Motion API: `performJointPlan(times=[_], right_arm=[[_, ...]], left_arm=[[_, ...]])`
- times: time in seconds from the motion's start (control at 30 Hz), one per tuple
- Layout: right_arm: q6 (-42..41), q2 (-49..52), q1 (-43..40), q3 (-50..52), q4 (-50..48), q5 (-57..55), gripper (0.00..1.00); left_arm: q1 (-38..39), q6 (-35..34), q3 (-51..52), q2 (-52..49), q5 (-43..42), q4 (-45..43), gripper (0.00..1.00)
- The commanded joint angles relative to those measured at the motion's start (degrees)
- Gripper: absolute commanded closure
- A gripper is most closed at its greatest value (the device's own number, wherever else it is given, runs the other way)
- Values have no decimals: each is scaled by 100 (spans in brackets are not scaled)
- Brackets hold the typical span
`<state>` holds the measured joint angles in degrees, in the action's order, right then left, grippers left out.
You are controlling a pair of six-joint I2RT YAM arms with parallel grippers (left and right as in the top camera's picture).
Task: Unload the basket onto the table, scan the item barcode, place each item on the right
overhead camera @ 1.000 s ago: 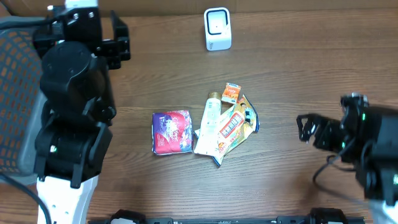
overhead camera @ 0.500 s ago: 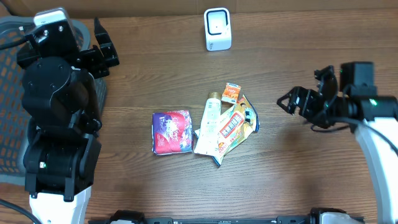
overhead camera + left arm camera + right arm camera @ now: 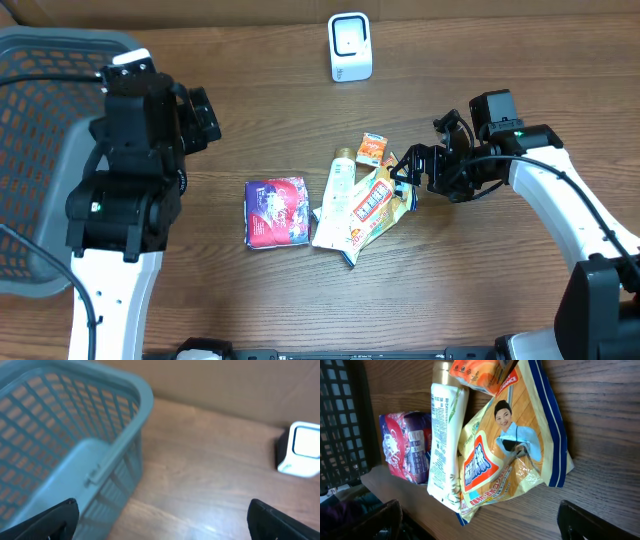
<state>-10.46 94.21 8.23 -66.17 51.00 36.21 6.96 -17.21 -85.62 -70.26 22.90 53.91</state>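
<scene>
So since a second ago the right arm had swung in from the counter's right edge, and the right pincer [image 3: 403, 172] had come up just beside the right end of the yellow snack bag [image 3: 372, 205]. The left arm had shifted as well, uncovering more of the grey basket [image 3: 60, 45] on the left.

The right pincer was spread wide with nothing between its fingers. From its wrist camera, the bag with the woman printed on it filled the middle, lying flat on the counter [image 3: 500, 60]. Couldn't tell if the pincer actually touched the bag.

The left pincer [image 3: 203, 118] was released too, gripping nothing. It hung up by the basket, well apart from the pile.

The items sat bunched mid-counter:
- a red-purple packet [image 3: 277, 211] was on the left
- a white tube [image 3: 338, 188] lay next to it, with the snack bag pressed against its right side
- a small orange box [image 3: 373, 149] touched the bag's far end

The white scanner [image 3: 350, 47] stood upright at the far edge, well apart from the pile.
</scene>
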Motion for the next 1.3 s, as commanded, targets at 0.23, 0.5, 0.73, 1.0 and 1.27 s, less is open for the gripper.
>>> performJointPlan(times=[0.23,0.5,0.73,1.0,1.27], right_arm=[[-1729,7,-46,920,-525,-918,0],[-1394,11,-52,1784,-1784,-186,0],[-839,11,-52,2000,-2339,-46,7],[-682,11,-52,2000,-2927,-313,36],[-422,13,-50,2000,-3042,-308,38]], left_arm=[[-31,-361,-2,-63,-538,382,0],[-28,-365,-2,-61,-544,774,0],[-28,-514,-2,-61,-750,1108,0],[-9,-511,9,-103,-1663,1401,0],[234,-645,11,-551,-2455,1620,0]])
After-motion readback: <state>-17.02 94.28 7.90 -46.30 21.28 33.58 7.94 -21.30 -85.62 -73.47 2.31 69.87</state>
